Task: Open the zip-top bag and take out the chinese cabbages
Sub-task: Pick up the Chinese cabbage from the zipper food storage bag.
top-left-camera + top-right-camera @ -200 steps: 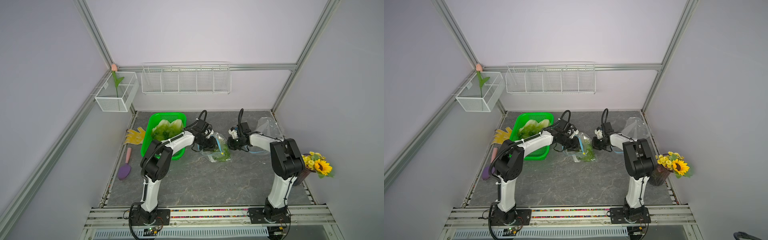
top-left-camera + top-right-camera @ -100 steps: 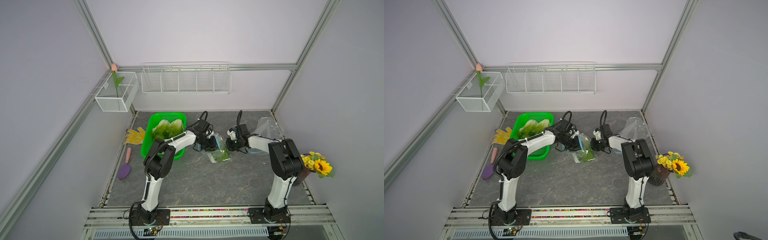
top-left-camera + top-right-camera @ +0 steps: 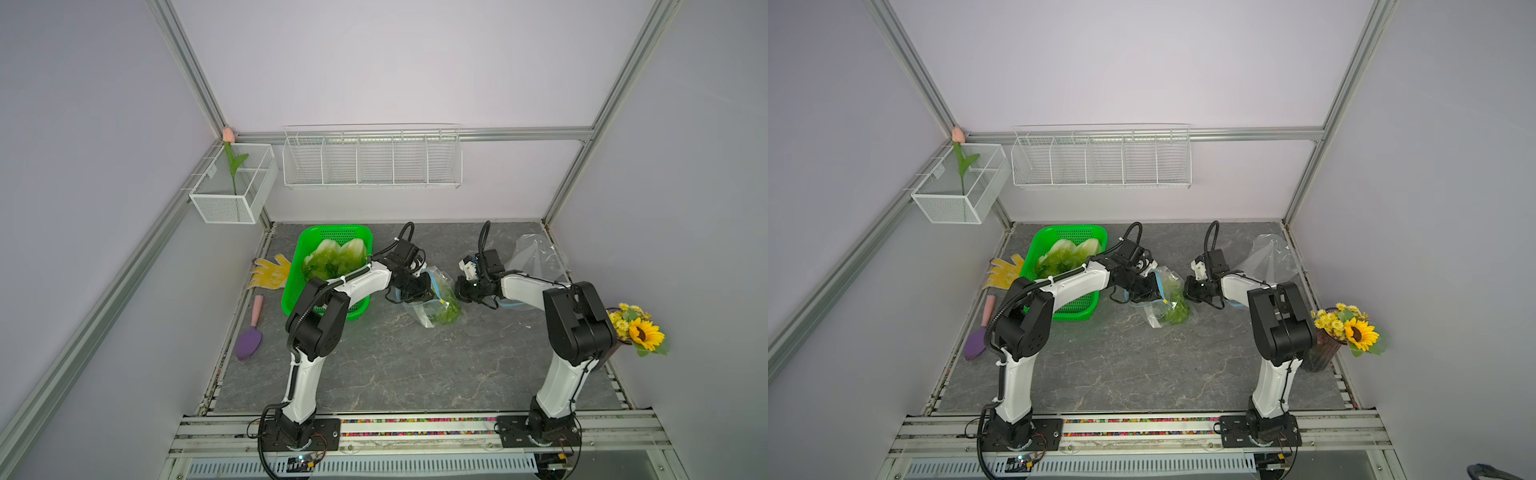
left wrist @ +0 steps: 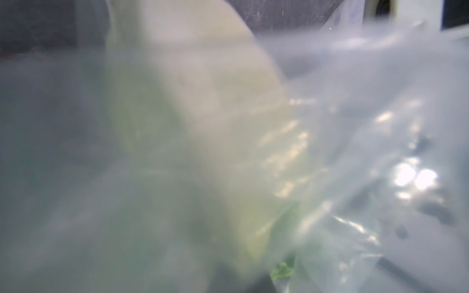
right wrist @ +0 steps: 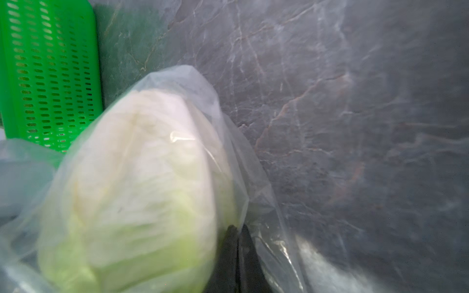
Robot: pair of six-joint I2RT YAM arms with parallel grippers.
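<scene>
So here's what had just changed: the left claw (image 3: 427, 291), hanging roughly half open a second earlier, had snapped closed at the blue-strip mouth of the clear plastic zip-top bag (image 3: 429, 318). In both top views it looked to be pinching the film there, though its own wrist camera gave only a blur of plastic. The right claw (image 3: 460, 291) was closed too, its fingers (image 5: 230, 253) pressed together with bag film bunched round them on the opposite side. The bag sat tilted between the two, low corner on the grey marble-look bench (image 3: 415, 374), with one oblong, pale-based, green-leaved chinese cabbage (image 5: 142, 192) still inside. More leafy cabbage heads (image 3: 332, 259) lay in the bright green perforated plastic basket (image 3: 332, 229) just beside the left arm. My read: with both sides pinched, the next job was pulling them apart to pop the seal. I couldn't tell if the zip was already partly open, and film that thin could slip out of a pinch pretty easily.
</scene>
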